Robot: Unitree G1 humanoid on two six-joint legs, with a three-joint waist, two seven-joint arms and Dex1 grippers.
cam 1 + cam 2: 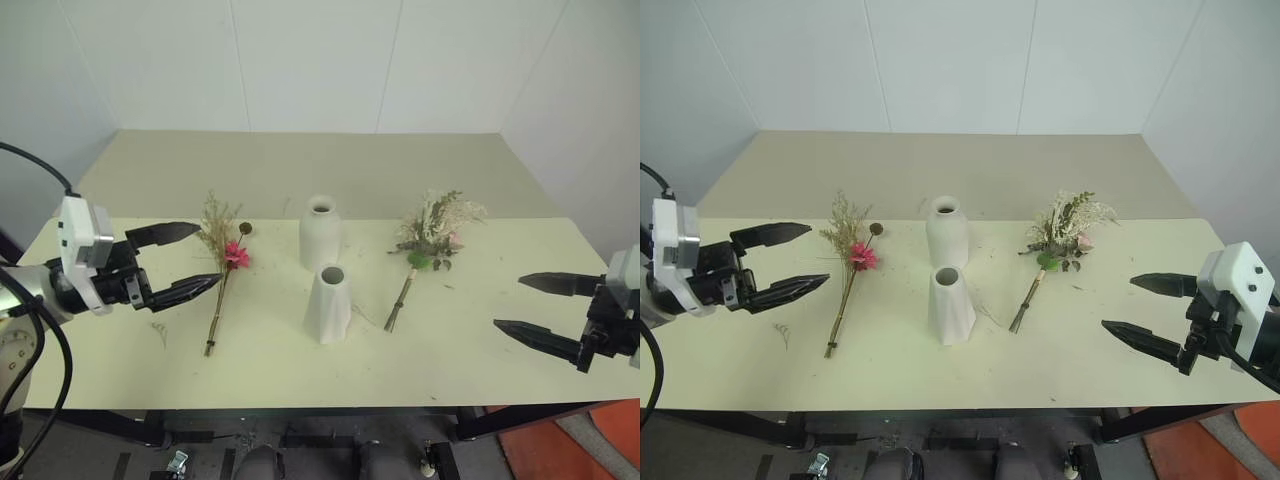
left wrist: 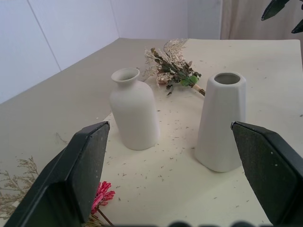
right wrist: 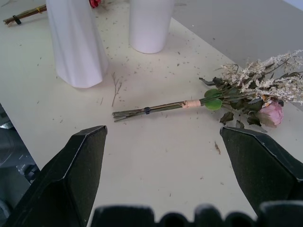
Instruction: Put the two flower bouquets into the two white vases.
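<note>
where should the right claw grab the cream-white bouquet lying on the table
Grip the cream-white bouquet on its bare stems, just below the tan wrap, coming from above with the right claw across them. It lies flat, and the bushy head would crush.

- The cone vase (image 1: 329, 302) stands on the table (image 1: 120, 370), mid-table and toward the near edge.
- The round vase (image 1: 320, 232) stands just behind the cone vase (apart from it).
- The slim bunch (image 1: 225, 265) lies on the table left of the cone vase, stems toward the near edge.
- The bushy bunch (image 1: 430, 240) lies right of the cone vase, stems likewise.
</note>
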